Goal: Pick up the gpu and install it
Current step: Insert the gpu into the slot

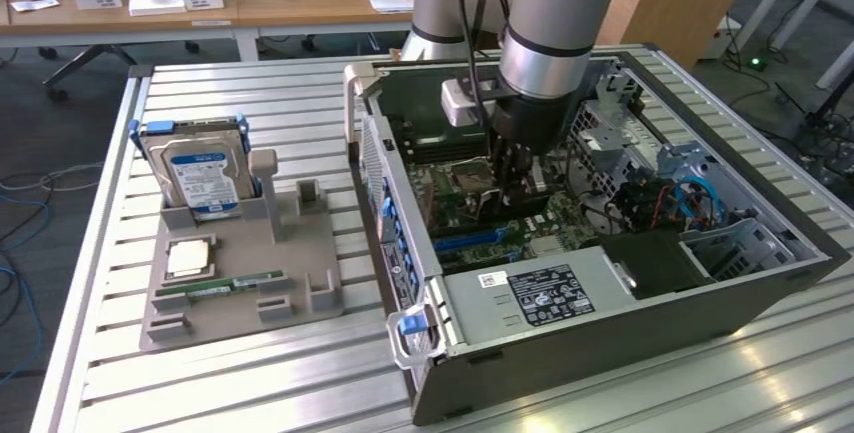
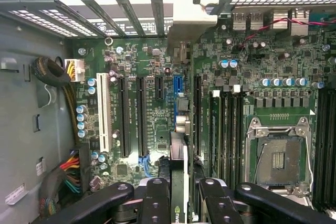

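Mobo (image 2: 147, 56) backdrop: gpu (image 2: 178, 174) inside claw (image 2: 183, 186)

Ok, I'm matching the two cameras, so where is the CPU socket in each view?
Exterior view: CPU socket on the motherboard, toward the exterior view's left of the gripper.
Wrist view: CPU socket, silver-framed, beside the memory slots.
Shared landmark: the gripper, shut on the gpu.

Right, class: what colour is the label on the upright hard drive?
Blue and white. The hard drive and its label show best in the exterior view.
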Robot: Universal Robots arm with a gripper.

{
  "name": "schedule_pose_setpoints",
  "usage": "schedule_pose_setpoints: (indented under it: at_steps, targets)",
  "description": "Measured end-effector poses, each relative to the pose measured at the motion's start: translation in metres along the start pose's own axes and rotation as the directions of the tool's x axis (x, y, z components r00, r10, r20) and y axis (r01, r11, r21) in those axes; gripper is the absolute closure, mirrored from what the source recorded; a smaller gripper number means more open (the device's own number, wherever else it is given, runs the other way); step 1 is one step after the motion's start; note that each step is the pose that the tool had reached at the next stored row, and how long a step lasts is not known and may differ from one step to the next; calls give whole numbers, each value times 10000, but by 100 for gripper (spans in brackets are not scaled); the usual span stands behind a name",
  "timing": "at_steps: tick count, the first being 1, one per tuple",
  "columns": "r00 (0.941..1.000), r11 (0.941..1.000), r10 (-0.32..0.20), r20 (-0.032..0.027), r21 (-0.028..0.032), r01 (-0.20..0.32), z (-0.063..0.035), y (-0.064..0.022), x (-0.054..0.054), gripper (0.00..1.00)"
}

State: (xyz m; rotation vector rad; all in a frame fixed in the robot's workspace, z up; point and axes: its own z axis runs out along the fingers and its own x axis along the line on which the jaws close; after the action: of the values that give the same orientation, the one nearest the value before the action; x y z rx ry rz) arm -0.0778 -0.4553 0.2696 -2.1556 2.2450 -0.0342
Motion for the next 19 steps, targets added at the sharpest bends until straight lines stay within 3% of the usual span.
schedule_pose_setpoints:
  at_steps: [19]
  targets:
    - [10000, 10000, 0, 0, 0, 0, -1, 36, 2, 74]
